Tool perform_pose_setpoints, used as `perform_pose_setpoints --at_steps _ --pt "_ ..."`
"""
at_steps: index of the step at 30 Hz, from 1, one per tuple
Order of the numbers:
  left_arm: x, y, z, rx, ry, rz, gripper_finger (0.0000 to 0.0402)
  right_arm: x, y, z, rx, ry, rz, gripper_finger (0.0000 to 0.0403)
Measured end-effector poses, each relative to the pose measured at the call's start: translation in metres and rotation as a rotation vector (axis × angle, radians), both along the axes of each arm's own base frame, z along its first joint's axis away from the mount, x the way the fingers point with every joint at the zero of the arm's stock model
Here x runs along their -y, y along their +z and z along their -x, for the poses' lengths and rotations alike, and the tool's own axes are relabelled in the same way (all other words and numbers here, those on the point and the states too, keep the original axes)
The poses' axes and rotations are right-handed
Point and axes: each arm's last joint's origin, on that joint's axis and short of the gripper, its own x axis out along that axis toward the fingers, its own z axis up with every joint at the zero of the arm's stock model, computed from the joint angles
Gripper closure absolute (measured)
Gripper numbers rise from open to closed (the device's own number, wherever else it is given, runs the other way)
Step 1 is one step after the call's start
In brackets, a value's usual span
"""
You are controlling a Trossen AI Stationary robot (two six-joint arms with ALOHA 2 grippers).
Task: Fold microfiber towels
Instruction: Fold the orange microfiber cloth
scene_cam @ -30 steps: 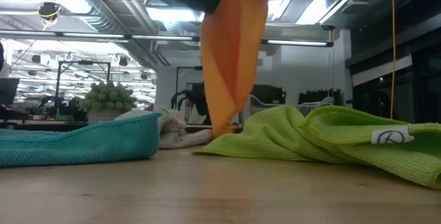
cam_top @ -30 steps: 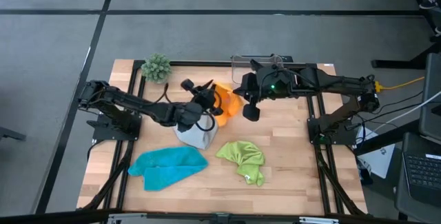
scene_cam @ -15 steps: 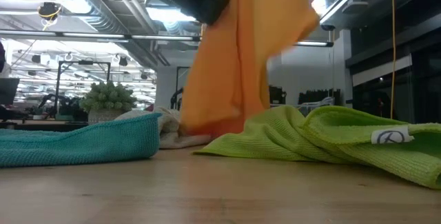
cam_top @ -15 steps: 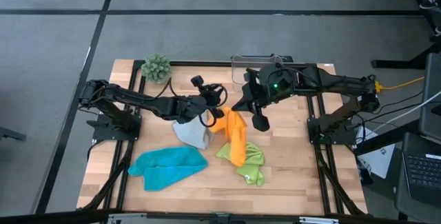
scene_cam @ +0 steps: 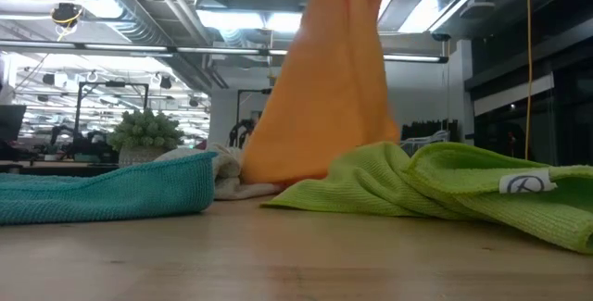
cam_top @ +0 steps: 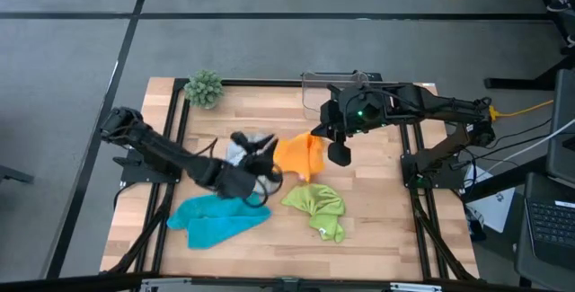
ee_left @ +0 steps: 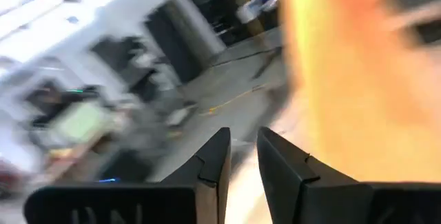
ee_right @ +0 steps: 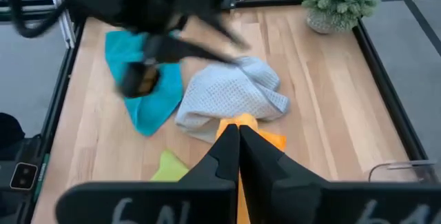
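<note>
An orange towel [cam_top: 301, 155] hangs from my right gripper [cam_top: 316, 136], which is shut on its top above the middle of the table. Its lower end [scene_cam: 269, 173] reaches the table behind the lime green towel [scene_cam: 445, 194]. My left gripper [cam_top: 266, 159] sits just left of the orange towel, over the crumpled grey towel [cam_top: 241, 151]. In the left wrist view, my left gripper [ee_left: 240, 145] shows a narrow gap with nothing in it. The turquoise towel [cam_top: 218, 217] lies bunched near the front edge. The green towel [cam_top: 316, 204] lies to its right. My right gripper [ee_right: 238, 129] pinches the orange towel's top edge [ee_right: 241, 122] between its two shut fingers, coming slanting down from the table's right. One layer or several, I cannot tell. The towel hangs slack below the fingers and widens downward, with its lower end on the table.
A small green plant [cam_top: 204, 87] stands at the far left corner. A clear plastic box [cam_top: 337, 81] stands at the far edge behind my right arm. Bare wood lies along the near edge and at the right side.
My left gripper has swung away from the orange towel's upper part toward the table's near edge and now sits over the grey towel. The orange towel swung out toward the near edge, then fell back. It now hangs wider than the narrow strip it was.
</note>
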Motion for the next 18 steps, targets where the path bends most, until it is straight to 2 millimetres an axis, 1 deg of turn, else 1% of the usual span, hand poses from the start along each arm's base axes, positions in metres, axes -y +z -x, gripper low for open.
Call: perform_pose_setpoints --at_steps 3,4,5,8,12,14,18 --pt "0.018 -0.007 -0.002 0.077 -0.259 0.204 0.0335 0.000 0.001 -0.001 0.014 -0.001 0.000 0.0395" --pt "0.022 -0.013 -0.007 0.081 -0.328 0.264 0.0335 0.000 0.002 -0.002 0.027 -0.002 0.000 0.0395" --pt "0.023 -0.021 -0.011 0.064 -0.355 0.289 0.0335 0.000 0.003 -0.003 0.045 -0.009 0.004 0.0395" --pt "0.017 -0.048 -0.027 0.008 -0.314 0.276 0.0335 0.002 0.009 -0.007 0.121 -0.053 0.035 0.0395" --pt "0.009 -0.074 -0.041 -0.035 -0.263 0.259 0.0335 0.004 0.019 -0.011 0.220 -0.110 0.098 0.0395" --pt "0.008 -0.081 -0.043 -0.045 -0.238 0.244 0.0335 0.005 0.025 -0.011 0.256 -0.130 0.138 0.0395" --pt "0.010 -0.081 -0.042 -0.031 -0.197 0.217 0.0335 0.007 0.036 -0.009 0.303 -0.172 0.214 0.0395"
